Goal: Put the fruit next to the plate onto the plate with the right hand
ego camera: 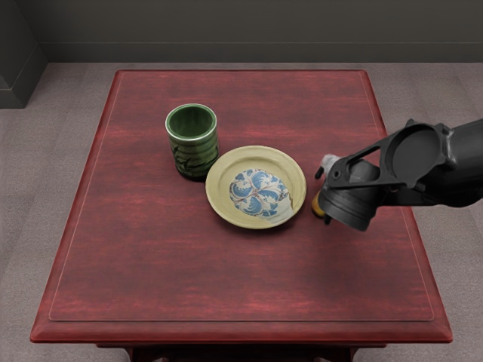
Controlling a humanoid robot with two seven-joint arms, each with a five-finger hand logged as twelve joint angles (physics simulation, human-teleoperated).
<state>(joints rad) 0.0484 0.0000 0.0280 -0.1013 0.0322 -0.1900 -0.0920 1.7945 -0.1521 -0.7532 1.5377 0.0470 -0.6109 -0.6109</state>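
The fruit (318,202) sits on the tabletop just right of the plate (226,197), off its rim and not on it. Only a small orange-yellow sliver shows; the rest is hidden under the robot's arm, so shape & type can't be made out. Whether it touches the plate's edge can't be told either.

The right hand (336,179) is directly over the fruit, also just right of the plate, w/ its dark arm coming in from the far right. The bulky wrist blocks most of the hand. Can't tell if it's open, closed, or already gripping the fruit. A pale bit shows at the hand's upper end, nr the plate's right rim.

The plate itself is yellowish w/ a blue & white pattern in the centre, lying flat, nothing on it.

A green cup (192,139) stands upright at the plate's upper left, v. close to the rim; contact unclear.

Plate, cup & fruit all rest on a red-brown wooden table (151,256), the plate roughly at its middle.
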